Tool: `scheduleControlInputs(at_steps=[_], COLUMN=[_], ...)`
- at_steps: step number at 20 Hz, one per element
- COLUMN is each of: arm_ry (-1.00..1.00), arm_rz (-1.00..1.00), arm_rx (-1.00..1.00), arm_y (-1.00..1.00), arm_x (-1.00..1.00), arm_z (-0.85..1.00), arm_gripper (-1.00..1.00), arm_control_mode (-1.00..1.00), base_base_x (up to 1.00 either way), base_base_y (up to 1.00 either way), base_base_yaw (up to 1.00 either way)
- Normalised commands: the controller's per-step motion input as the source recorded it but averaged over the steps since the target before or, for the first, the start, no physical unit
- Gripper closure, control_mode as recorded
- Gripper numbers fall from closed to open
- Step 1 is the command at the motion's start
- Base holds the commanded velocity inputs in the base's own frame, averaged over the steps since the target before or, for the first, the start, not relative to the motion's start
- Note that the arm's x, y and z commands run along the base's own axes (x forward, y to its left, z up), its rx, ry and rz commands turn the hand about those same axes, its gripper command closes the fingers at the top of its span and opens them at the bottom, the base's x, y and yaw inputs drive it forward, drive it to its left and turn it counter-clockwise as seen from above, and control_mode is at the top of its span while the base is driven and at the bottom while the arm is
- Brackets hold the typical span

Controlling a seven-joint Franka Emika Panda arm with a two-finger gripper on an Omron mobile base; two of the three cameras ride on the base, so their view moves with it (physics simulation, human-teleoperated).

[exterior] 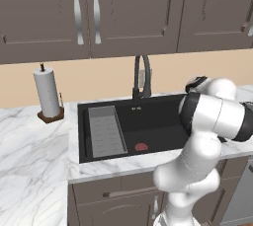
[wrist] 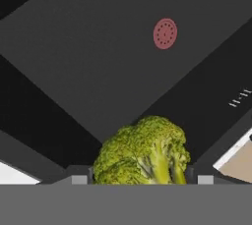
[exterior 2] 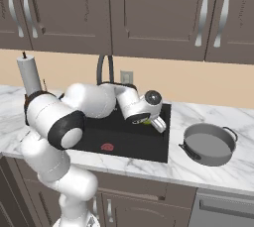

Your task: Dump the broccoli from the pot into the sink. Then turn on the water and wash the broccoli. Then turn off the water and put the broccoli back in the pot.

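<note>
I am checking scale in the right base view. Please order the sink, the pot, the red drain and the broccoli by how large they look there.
1. sink
2. pot
3. red drain
4. broccoli, mostly hidden at the pincer, so its rank is unsure.

no legible text anywhere

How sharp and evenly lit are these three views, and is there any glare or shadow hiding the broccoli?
Hand view: broccoli crisp, evenly lit, no glare; sink floor flat dark. Right base view: soft render, arm covers most of the broccoli; pot clear. Left base view: slightly blurry, faint sheen on cabinet handles.
</note>
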Motion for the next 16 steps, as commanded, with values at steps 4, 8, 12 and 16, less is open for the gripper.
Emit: scheduleControlInputs(at_steps=[4,8,12,16], arm_ry=[-0.06,-0.01,0.00,0.00], arm_rz=[-0.13,-0.15,-0.15,-0.15], arm_rx=[-0.07,-0.14,-0.14,-0.14], arm_y=[-0.44,-0.55,-0.58,-0.60], arm_x=[-0.45,-0.36,-0.34,-0.26], arm_z=[0.74,0.55,0.55,0.26], arm_gripper=[1.00,1.00,1.00,1.00], arm_control_mode=[-1.00,-1.00,-1.00,-1.00], base_base_x=[0.00,0.00,0.00,0.00], base_base_y=[0.00,0.00,0.00,0.00], base_base_yaw=[0.00,0.00,0.00,0.00])
